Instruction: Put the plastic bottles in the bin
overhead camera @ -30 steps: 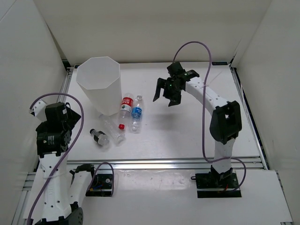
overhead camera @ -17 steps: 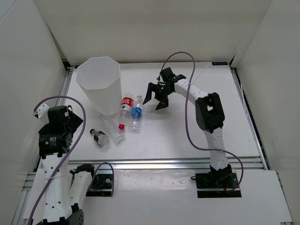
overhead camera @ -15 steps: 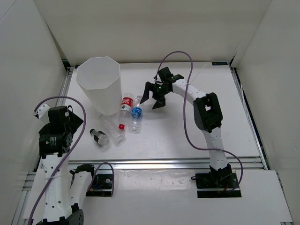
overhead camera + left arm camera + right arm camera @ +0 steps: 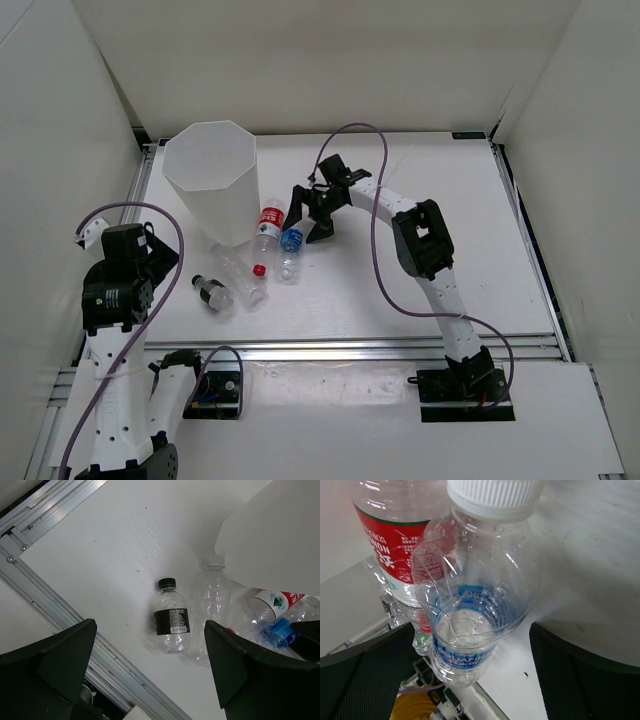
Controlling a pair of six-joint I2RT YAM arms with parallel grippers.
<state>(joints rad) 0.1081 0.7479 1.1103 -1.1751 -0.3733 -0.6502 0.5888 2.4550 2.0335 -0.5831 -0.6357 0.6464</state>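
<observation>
Right wrist view, red-labelled bottle (image 4: 392, 537): white capitals on the red band start "NON", and the rest curves out of sight. There are blocky white characters beside them that I can't make out. In front, the blue-labelled bottle (image 4: 475, 605) has white letters on the blue band, something like "UAFIN", warped through the clear plastic. In the left wrist view, the short bottle (image 4: 171, 625) on the desk (image 4: 125, 545) has a dark label with white print and a barcode, too small to read. The red label shows a green triangle mark there, with no legible words.

White bin (image 4: 225, 220). Red-label bottle (image 4: 268, 224), blue-label bottle (image 4: 292, 240) white-capped, unlabelled bottle (image 4: 238, 272), black-label bottle (image 4: 212, 293) black-capped; all clear plastic.
</observation>
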